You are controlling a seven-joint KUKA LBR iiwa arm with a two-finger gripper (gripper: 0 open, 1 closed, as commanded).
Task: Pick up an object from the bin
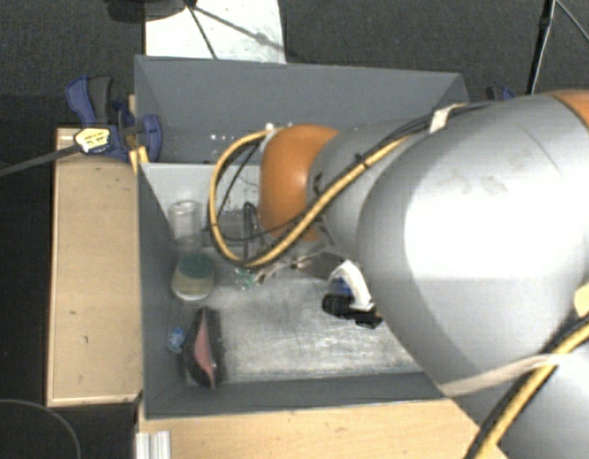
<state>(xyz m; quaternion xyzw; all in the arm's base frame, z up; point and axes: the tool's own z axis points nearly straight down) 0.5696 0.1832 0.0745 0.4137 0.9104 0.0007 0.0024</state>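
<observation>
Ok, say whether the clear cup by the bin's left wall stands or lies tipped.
Upright, apparently: the clear cup shows its open rim facing up.

Light even, moderate, from above. Soft sheen on grey arm shell. Bin floor pale; shadow beneath arm and along left wall. Surroundings dark.

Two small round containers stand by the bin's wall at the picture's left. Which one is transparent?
The clear plastic cup, the one higher in the picture. The round pale-green container just below it is opaque.
</observation>
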